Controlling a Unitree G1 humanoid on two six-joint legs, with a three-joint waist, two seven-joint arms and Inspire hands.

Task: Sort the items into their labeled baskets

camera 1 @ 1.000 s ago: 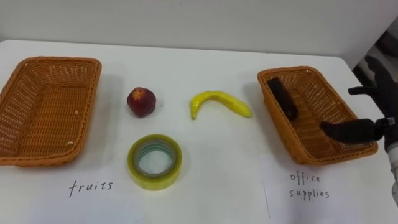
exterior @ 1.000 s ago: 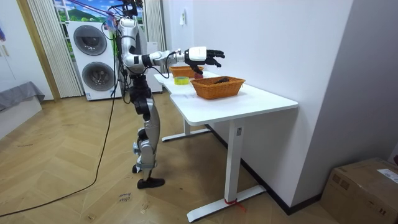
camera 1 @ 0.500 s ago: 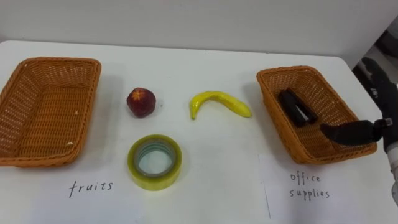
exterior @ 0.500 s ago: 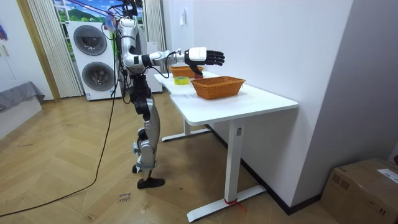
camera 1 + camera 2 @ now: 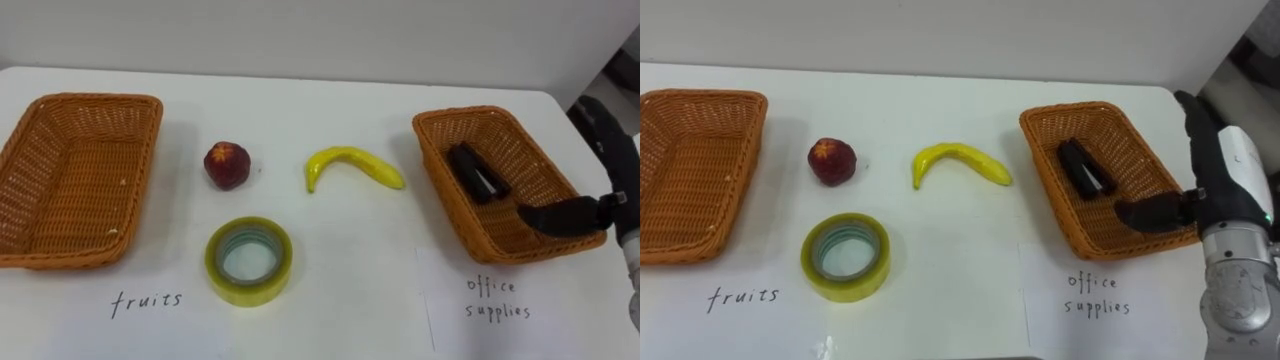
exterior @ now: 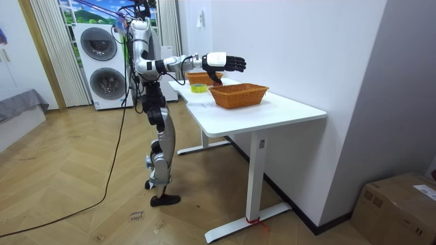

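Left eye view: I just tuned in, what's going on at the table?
The robot stands at the table, its right hand open over the near right corner of the office supplies basket, holding nothing. A black item, likely a stapler, lies in that basket. The red fruit, banana and tape roll lie on the table between it and the fruits basket, unsorted.

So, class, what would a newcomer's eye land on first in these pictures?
Likely the bright banana at the centre, with the yellow tape roll nearer the robot. Then the robot's open right hand at the near corner of the right basket, which holds a black stapler.
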